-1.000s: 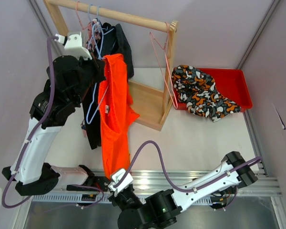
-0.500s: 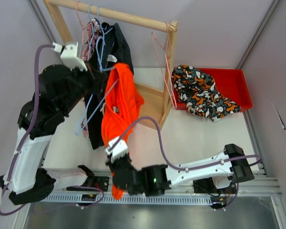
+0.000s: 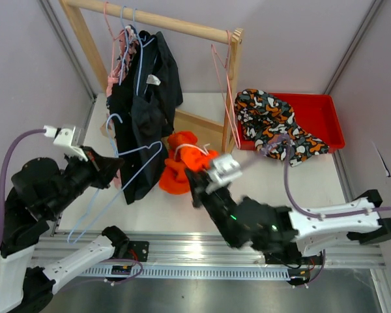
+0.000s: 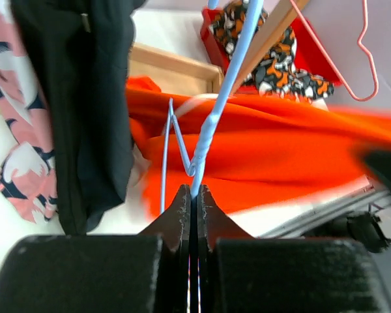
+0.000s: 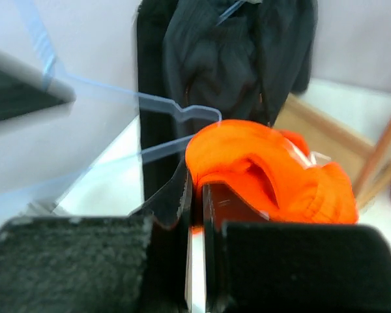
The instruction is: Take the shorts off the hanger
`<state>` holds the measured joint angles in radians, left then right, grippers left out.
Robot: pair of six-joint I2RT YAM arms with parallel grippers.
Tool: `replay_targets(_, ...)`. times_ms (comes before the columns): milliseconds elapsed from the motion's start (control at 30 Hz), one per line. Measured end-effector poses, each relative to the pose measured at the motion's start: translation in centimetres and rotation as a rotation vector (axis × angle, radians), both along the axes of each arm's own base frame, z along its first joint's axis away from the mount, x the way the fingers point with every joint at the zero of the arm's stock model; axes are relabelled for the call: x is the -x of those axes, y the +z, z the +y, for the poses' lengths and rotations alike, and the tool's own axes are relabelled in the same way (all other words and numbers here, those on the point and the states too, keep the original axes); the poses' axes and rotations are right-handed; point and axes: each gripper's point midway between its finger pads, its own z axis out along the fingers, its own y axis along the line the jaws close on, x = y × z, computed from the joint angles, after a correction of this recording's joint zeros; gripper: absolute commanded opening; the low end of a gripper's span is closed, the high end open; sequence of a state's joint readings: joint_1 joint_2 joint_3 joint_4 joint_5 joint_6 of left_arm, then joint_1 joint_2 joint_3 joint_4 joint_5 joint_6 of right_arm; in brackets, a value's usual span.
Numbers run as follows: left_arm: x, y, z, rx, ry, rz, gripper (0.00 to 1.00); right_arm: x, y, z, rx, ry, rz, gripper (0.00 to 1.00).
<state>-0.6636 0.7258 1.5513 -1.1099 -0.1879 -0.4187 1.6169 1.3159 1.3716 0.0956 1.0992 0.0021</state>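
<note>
Counting from above, I have one pair of orange shorts [image 3: 182,166], one light-blue hanger [image 4: 212,124], one wooden rack [image 3: 163,23], one red tray [image 3: 326,117] holding one patterned garment [image 3: 274,127], and one bare pink hanger [image 3: 221,85] at the right end of the rail; the hangers bunched at the left end, above the dark clothes [image 3: 146,98], are too tangled to count. My left end effector [image 4: 194,194] is pressed together on the blue hanger's wire, holding it out toward the near left. My right end effector [image 5: 194,189] is pinching a fold of the shorts, which are held bunched in the air, well above the desk, between the dark clothes and the tray. Whether any cloth catches the hanger's tip I cannot tell; the wrist views are blurred. Walls close in on the left and right and the rack blocks the far side. Bare desk [image 3: 280,182] opens to the right of the shorts, between the tray and the near rail.
</note>
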Motion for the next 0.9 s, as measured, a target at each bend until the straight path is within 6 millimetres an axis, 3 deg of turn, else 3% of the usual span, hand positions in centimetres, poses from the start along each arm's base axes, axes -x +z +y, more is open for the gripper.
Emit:
replay_targets(100,0.4,-1.4,0.6,0.007,0.008,-0.03,0.0,4.4,0.7,-3.3,-0.012,0.053,-0.038,0.0)
replay_targets(167,0.5,-4.0,0.9,-0.024,0.011,-0.007,0.0,4.8,1.7,-5.6,-0.019,0.034,-0.047,0.0)
replay_targets(233,0.1,-6.3,0.6,-0.047,0.009,0.01,0.0,3.0,2.8,-8.3,-0.027,-0.035,-0.041,0.0)
replay_targets(367,-0.9,-10.9,-0.2,-0.098,-0.001,0.054,0.0,-2.9,6.9,-14.9,-0.073,-0.247,-0.041,0.0)
replay_targets(467,-1.3,-12.6,-0.5,-0.113,-0.01,0.046,0.0,-5.8,10.7,-19.9,-0.122,-0.372,-0.085,0.0)
replay_targets(667,-1.5,-13.3,-0.6,-0.108,-0.022,-0.015,0.0,-9.0,17.1,-27.7,-0.101,-0.587,-0.231,0.0)
replay_targets(767,-1.5,-13.1,-0.5,-0.096,-0.026,-0.054,0.0,-10.5,19.8,-30.1,-0.072,-0.679,-0.302,0.0)
replay_targets(900,-1.5,-12.5,-0.6,-0.064,-0.031,-0.109,0.0,-14.3,23.2,-32.8,-0.01,-0.795,-0.383,0.0)
